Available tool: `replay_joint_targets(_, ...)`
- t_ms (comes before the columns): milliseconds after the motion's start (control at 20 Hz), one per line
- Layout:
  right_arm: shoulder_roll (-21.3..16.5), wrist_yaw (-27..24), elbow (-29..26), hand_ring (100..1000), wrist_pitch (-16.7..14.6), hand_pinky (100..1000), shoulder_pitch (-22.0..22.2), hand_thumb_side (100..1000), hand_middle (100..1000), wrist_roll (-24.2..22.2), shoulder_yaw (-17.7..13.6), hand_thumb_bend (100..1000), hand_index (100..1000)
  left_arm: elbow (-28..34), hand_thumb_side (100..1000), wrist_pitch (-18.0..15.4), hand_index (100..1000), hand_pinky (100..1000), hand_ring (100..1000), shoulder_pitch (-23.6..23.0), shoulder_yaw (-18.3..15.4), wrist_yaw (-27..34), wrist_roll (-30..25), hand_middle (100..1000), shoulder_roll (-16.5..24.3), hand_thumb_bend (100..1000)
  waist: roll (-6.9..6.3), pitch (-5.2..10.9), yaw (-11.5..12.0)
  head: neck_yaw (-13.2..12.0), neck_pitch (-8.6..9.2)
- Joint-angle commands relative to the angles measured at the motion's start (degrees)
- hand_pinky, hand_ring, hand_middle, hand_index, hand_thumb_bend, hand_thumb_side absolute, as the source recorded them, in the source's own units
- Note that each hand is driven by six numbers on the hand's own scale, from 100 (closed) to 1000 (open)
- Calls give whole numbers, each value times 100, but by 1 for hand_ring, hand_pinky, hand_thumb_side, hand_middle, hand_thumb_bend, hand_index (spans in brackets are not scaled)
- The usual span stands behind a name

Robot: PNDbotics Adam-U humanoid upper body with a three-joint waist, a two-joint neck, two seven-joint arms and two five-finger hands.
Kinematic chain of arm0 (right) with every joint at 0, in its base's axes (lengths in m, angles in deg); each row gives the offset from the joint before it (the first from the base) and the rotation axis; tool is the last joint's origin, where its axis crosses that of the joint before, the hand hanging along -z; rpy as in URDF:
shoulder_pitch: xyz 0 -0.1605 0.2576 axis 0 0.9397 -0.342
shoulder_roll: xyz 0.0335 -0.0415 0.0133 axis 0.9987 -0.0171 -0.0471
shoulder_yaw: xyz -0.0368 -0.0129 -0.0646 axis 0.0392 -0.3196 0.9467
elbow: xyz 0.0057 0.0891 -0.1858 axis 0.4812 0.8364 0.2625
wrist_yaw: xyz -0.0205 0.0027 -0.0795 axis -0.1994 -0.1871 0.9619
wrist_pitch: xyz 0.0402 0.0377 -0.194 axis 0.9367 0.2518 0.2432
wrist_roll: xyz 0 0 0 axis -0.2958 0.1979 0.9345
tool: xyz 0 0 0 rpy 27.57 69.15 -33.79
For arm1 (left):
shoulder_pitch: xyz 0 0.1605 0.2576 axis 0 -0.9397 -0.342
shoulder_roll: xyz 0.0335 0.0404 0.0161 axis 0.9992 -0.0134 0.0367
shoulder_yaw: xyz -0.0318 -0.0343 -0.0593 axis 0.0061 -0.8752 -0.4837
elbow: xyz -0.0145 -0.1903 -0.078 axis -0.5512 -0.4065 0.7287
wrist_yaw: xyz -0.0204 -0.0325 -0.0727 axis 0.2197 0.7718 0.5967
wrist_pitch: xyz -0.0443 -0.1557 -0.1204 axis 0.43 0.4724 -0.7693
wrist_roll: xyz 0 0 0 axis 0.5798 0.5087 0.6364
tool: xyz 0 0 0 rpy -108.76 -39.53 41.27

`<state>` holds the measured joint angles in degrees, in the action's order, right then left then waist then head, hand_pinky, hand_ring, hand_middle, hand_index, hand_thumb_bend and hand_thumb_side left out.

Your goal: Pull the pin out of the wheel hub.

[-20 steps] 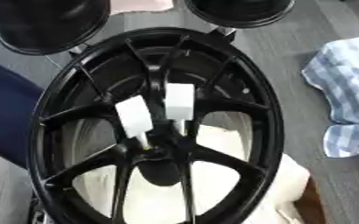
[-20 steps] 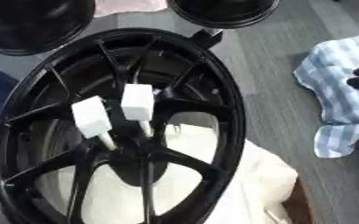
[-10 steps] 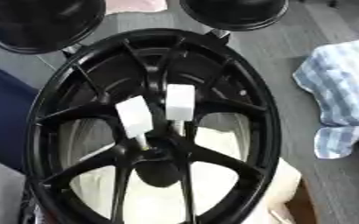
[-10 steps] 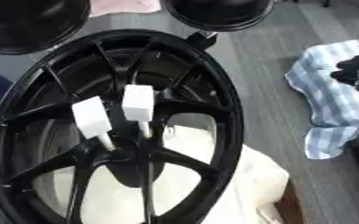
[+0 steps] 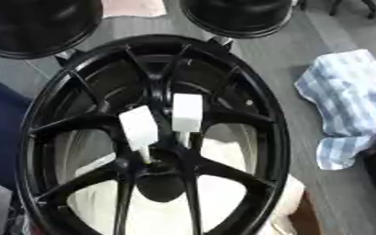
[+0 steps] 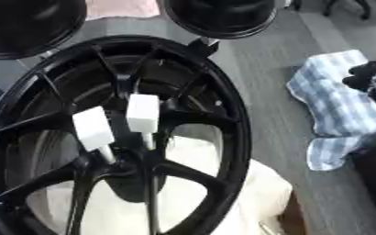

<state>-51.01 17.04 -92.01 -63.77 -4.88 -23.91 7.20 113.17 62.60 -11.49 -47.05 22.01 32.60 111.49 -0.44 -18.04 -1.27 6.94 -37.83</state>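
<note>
Black wheel hub point(image 5: 155, 137) fills view; two white-headed pins point(image 5: 139, 126) seated at centre, untouched. Right hand point(image 6: 372, 78) at right edge over checked cloth point(image 6: 335, 105), finger state unclear. Next, likely: reach in, pinch a pin head.

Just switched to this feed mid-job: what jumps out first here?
A big black wheel fills the middle of the view, with two white block-headed pins standing side by side just above its hub. A blue-and-white checked cloth lies on the grey floor to its right, where the right hand shows dark at the edge.
</note>
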Motion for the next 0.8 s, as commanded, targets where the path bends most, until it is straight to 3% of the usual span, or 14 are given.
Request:
replay_joint_targets(50,-70,-37,-79,700,-21,859,-24,424,645,-34,-41,120,561,-23,932,116,942,988,825,-83,-146,-361,341,730,-8,150,4,56,-17,-40,100)
replay_joint_targets(200,-41,-21,-67,700,-26,858,-12,425,645,-37,-51,119,561,-115,958,302,950,985,828,-150,-162,-550,601,746,-122,196,14,41,-22,-53,97)
replay_joint_targets(350,-34,-20,-62,701,-24,859,-16,425,645,-41,-53,118,561,-153,966,394,922,969,810,-185,-171,-506,688,716,-195,154,18,42,-13,-61,95)
replay_joint_targets(400,-37,-23,-63,701,-24,858,-20,424,645,-44,-51,118,561,-140,941,398,897,958,796,-190,-175,-424,708,690,-219,100,21,44,-9,-61,97)
replay_joint_targets(550,-63,-43,-77,702,-40,858,-27,421,646,-46,-46,117,562,37,866,375,812,916,751,-214,-180,-157,759,611,-273,100,35,57,-1,-66,103)
replay_joint_targets(800,-109,-96,-137,702,-88,858,-30,418,646,-34,-36,113,562,812,817,359,757,867,663,-323,-163,124,865,524,-445,100,64,69,1,-62,112)
